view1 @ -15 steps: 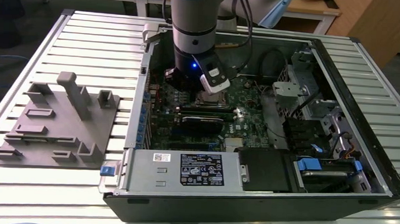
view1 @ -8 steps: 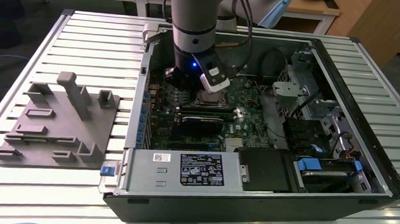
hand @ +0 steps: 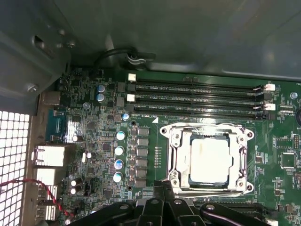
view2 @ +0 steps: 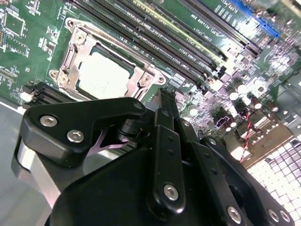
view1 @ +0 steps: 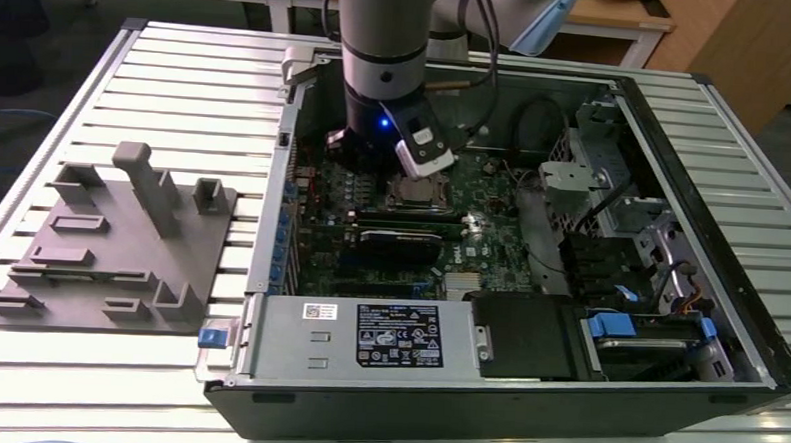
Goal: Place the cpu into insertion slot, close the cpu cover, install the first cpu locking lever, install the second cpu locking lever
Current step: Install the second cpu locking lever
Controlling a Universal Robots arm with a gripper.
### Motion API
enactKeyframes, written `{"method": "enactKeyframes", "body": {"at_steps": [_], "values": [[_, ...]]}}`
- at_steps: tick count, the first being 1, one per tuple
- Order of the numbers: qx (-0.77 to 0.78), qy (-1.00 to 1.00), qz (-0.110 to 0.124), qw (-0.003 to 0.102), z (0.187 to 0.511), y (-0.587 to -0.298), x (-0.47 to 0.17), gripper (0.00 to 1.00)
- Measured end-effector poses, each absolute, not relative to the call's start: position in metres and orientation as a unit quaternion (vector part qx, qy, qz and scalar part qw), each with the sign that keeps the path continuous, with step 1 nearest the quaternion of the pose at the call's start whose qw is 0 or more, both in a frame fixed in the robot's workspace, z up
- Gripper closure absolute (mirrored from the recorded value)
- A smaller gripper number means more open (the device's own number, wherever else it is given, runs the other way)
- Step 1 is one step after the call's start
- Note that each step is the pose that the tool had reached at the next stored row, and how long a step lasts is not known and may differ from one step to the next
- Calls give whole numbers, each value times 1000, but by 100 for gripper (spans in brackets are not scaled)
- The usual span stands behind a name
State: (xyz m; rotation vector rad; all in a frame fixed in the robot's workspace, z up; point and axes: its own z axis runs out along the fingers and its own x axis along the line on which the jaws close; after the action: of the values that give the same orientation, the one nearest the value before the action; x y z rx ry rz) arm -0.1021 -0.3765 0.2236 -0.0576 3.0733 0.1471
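Black gripper [view2: 164, 101] links are seen closest in the second wrist view, fingers drawn together on nothing; the cpu [view2: 106, 75] lies just beyond the fingertips, seated in the insertion slot [view2: 70, 59] under the cpu cover [view2: 141, 70]. First wrist view — the cpu [hand: 210, 160] sits directly ahead of the fingers. Exterior view — the gripper [view1: 395, 173] hangs just above the insertion slot [view1: 419, 193].

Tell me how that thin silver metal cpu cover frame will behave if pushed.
The thin silver metal cpu cover frame lies flat around the silver-grey square cpu, so it likely won't slide. Being thin sheet metal, it probably flexes under uneven force. Its polished face looks slippery.
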Motion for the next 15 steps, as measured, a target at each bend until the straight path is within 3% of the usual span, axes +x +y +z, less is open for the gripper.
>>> {"method": "enactKeyframes", "body": {"at_steps": [15], "values": [[-19,998,48,32,223,-376,-98,89]]}}
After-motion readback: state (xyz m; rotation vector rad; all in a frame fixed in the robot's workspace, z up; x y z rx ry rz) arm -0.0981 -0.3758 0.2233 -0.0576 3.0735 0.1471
